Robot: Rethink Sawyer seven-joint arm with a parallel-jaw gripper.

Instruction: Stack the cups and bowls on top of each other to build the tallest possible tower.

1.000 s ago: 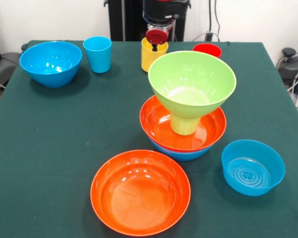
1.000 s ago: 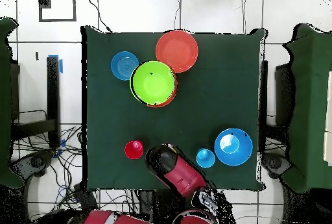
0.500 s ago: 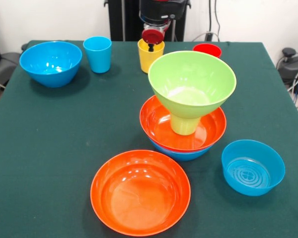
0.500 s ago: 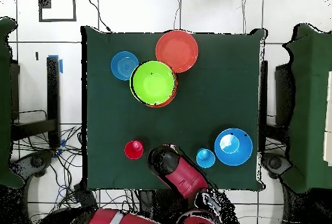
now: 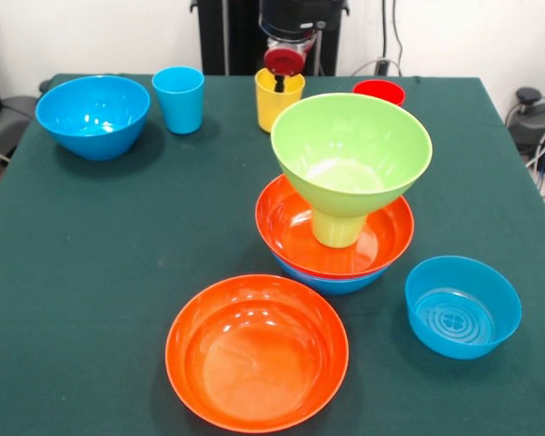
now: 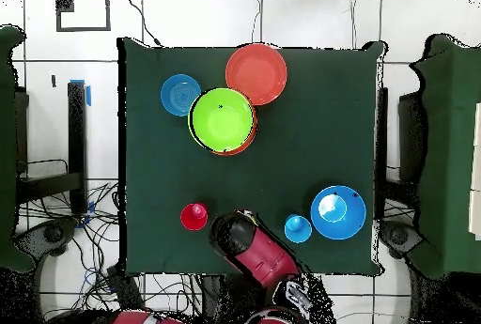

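The tower stands mid-table: a blue bowl at the bottom, an orange bowl, an upturned green cup, and a green bowl on top; from overhead the green bowl hides the rest. My gripper is at the far edge, open at the rim of the yellow cup, one finger inside it. The blue cup and red cup stand on the table either side. In the overhead view my arm hides the yellow cup.
A deep blue bowl sits far left, next to the blue cup. A wide orange bowl lies at the near edge. A smaller blue bowl sits near right. Overhead: red cup, blue cup.
The gripper and the yellow cup shifted a little left, then back right together. Everything else has stayed put.
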